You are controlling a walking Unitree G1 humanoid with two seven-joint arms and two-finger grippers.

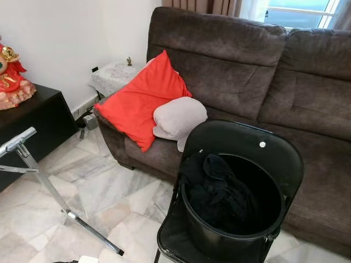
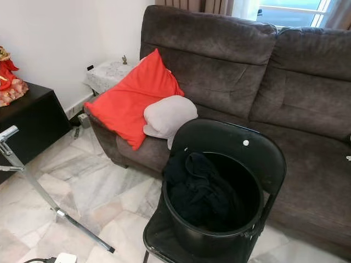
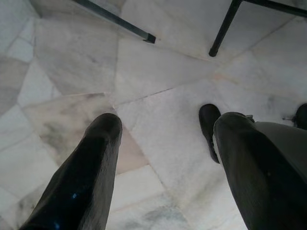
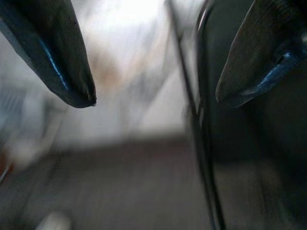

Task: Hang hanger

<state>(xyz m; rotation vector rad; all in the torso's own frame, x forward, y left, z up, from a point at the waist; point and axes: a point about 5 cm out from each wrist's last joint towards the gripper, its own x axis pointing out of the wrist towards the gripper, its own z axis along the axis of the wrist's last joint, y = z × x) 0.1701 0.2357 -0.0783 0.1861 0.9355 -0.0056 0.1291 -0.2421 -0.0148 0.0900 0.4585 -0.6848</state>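
Observation:
A silver metal clothes rack (image 1: 41, 175) stands at the left, its top bar (image 1: 16, 141) slanting and its foot on the marble floor. A black bucket (image 1: 219, 244) holding dark clothes (image 1: 219, 192) sits on a black folding chair (image 1: 247, 139) in front of me. My left gripper (image 3: 165, 129) hangs open above the floor, with the rack's foot (image 3: 120, 21) and a chair leg (image 3: 223, 28) beyond it. My right gripper (image 4: 153, 100) is open with nothing between its fingers; a thin dark upright line (image 4: 204, 143) beyond it is too blurred to name.
A brown sofa (image 1: 247, 66) runs behind the chair, with a red cushion (image 1: 140, 98) and a grey cushion (image 1: 178, 118) on it. A black cabinet (image 1: 33, 118) carrying a red figurine (image 1: 11, 76) stands far left. A small cloth-covered table (image 1: 112, 76) fills the corner.

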